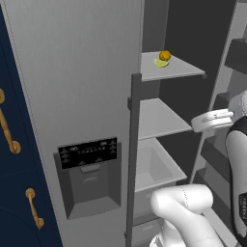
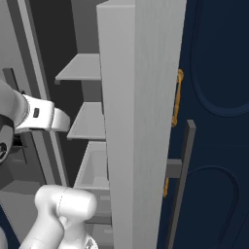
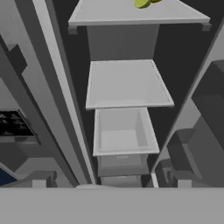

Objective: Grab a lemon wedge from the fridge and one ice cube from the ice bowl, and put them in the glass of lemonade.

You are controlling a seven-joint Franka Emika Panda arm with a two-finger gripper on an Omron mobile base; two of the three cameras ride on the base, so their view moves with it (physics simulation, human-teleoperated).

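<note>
The fridge has its dispenser door closed and its right door swung open, baring the shelves. The lemon wedge, a tiny yellow-green piece, lies around the middle of the top shelf. In the hand view the lemon wedge sits at the very top edge. My gripper is open and empty in front of the open compartment, about level with the middle shelf and well below the wedge. The ice cube, ice bowl and glass of lemonade are out of view.
An orange touches the wedge's far side. Below are a bare middle shelf and an open drawer. Door bins stand close on the right. Navy cupboards with brass handles flank the fridge.
</note>
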